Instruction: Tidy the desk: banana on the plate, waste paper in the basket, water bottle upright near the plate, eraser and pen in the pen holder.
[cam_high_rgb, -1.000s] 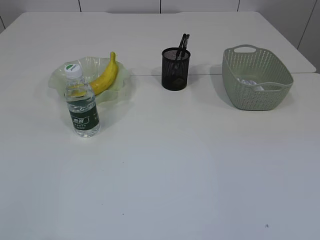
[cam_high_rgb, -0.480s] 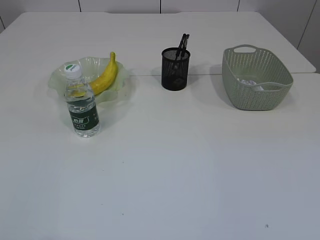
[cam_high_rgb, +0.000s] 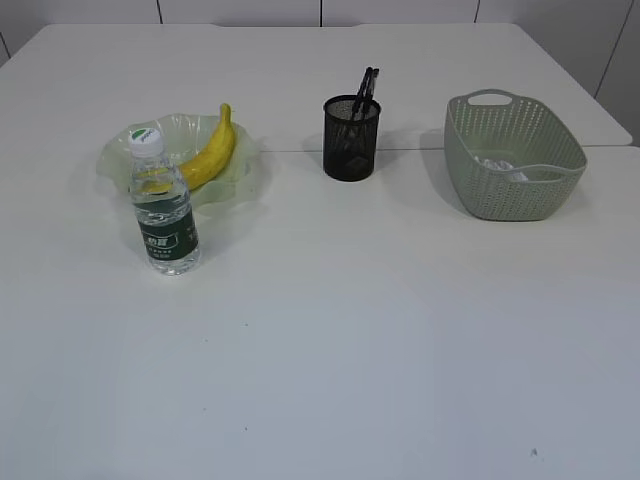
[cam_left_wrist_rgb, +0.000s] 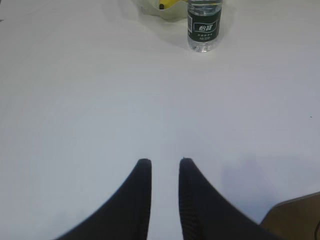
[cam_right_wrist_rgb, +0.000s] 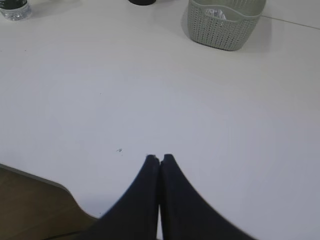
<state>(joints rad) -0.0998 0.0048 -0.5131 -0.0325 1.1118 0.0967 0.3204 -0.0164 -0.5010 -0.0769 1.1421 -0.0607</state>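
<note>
White worktop (cam_high_rgb: 400, 330), faint specks; pale panelled wall behind. Left hand (cam_left_wrist_rgb: 165, 162) slightly spread, empty, over bare surface. Right hand (cam_right_wrist_rgb: 159, 158) pressed together, empty.

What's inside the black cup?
Dark pens stick out of the top of the pen holder. The mesh hides the bottom, so I cannot tell whether an eraser is in there.

Bright, even light; soft short shadows beside bottle (cam_high_rgb: 165, 205) and basket (cam_high_rgb: 512, 155); wrist views slightly soft.
</note>
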